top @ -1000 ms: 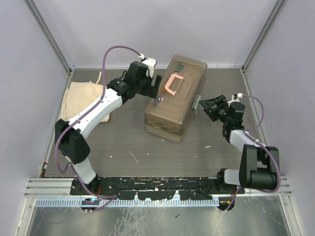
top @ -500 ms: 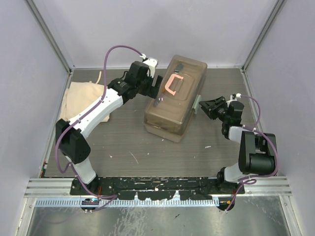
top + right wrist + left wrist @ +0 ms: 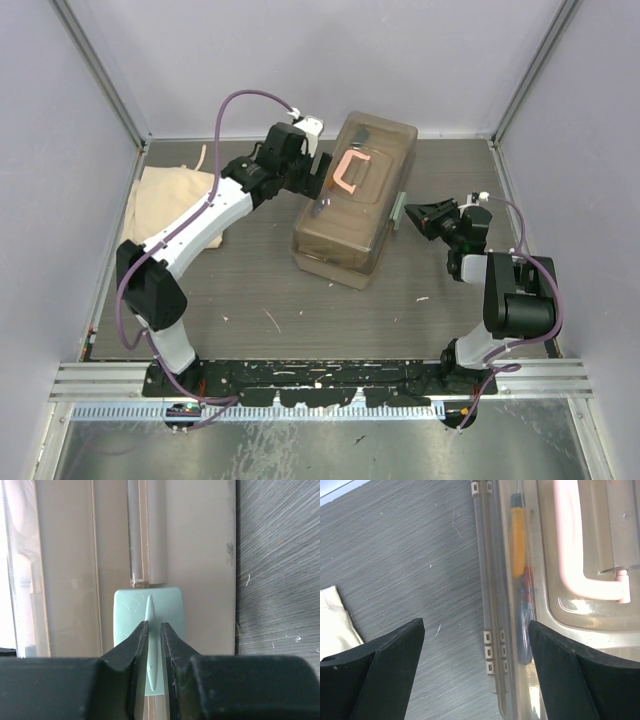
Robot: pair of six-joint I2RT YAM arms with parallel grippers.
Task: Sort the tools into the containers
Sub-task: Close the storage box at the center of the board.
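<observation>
The right gripper [image 3: 152, 630] has its fingers nearly together, pinching the thin raised ridge of the pale green latch [image 3: 148, 645] on the side of the translucent brown toolbox [image 3: 353, 198]; the ridge sits between the pads, the latch plate spreads to either side of them, and beyond the fingertips runs the box's ribbed wall. That hold reads as latch work, though whether the clasp is being pressed home or pulled free cannot be settled here, since the lid lies down on the box either way. The left gripper [image 3: 475, 645] is spread wide and grips nothing; its fingers straddle the opposite long edge of the box, one over bare table [image 3: 250, 300], the other over the lid, probably to brace the box against the right arm's push. Between and just beyond those fingers, through the plastic, lies a screwdriver [image 3: 519, 550] with an orange and dark handle along the wall, so at least one tool already rests in a container; the pink handle [image 3: 575, 555] lies past the finger on the lid side. A cream cloth bag [image 3: 170, 200] sits behind the left fingers, near the left wall. Open tabletop lies toward the arm bases; the box's far end is close to the back wall, leaving little room there
</observation>
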